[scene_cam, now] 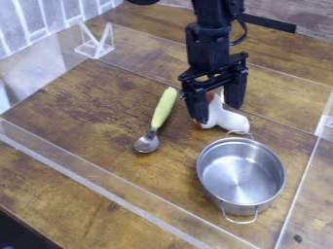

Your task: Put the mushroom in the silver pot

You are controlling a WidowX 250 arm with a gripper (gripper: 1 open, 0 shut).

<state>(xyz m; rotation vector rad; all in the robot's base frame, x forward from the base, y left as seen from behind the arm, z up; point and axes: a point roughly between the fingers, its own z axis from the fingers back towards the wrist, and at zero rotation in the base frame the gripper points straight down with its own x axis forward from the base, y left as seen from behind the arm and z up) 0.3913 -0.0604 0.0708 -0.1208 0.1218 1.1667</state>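
The mushroom (231, 120) lies on its side on the wooden table, its fat white stem pointing right and its reddish cap mostly hidden behind the gripper. My gripper (217, 110) points straight down and stands open, with one finger on each side of the mushroom and nothing held. The silver pot (240, 176) stands empty just in front of the mushroom, toward the lower right, with a loop handle at its near rim.
A spoon (156, 119) with a yellow-green handle lies left of the gripper, its metal bowl nearest the camera. A clear plastic barrier rims the table (78, 107). A clear plastic stand (92, 41) sits at the back left.
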